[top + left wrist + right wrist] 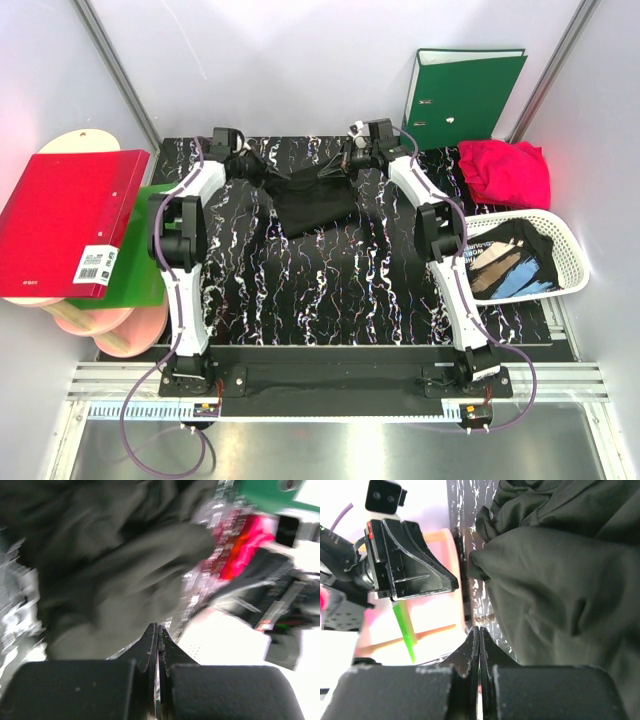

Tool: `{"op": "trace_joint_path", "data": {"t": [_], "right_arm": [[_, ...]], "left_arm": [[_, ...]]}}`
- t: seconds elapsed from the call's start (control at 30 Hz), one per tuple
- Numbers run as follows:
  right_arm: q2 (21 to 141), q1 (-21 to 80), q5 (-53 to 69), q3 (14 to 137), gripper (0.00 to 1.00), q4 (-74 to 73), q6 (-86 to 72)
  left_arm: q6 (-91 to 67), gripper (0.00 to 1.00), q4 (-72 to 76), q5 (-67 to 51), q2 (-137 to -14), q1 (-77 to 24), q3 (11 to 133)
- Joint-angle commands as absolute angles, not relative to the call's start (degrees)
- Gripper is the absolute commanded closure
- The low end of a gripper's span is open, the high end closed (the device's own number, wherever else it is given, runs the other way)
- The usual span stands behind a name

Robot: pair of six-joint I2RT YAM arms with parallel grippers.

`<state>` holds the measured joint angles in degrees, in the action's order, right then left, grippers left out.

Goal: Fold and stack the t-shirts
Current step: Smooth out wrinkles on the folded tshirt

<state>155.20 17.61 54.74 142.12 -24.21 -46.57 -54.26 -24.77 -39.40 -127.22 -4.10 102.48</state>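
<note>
Top external view: black tee (305, 200) held up at the far edge

It's hanging above the marbled table (330, 290), stretched between the two claws. The left gripper (240, 158) and right gripper (347, 157) sit at its upper ends. Both wrist views show the fingers pinched right together, but I can't tell if any cloth is caught. The pink tee (505, 170) is heaped at the far right. A printed tee (510, 265) sits in the white basket (572, 250), which is near the pink one on the side closer to the arms.
</note>
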Motion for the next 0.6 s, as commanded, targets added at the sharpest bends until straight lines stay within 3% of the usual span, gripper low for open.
{"op": "trace_joint_path", "data": {"t": [0.0, 0.33, 0.57], "right_arm": [[159.25, 18.46, 61.78, 146.95, 1.00, -16.98, -55.89], [163.21, 18.28, 54.15, 148.97, 1.00, -15.73, -54.23], [165.32, 18.28, 37.12, 150.98, 1.00, -15.21, -48.43]], "left_arm": [[-64.85, 1.00, -9.23, -47.46, -131.39, -4.75, 104.41], [-63.55, 1.00, -10.71, -43.78, -137.37, -5.27, 108.54], [-54.78, 1.00, -16.95, -36.22, -137.82, -5.19, 111.88]]}}
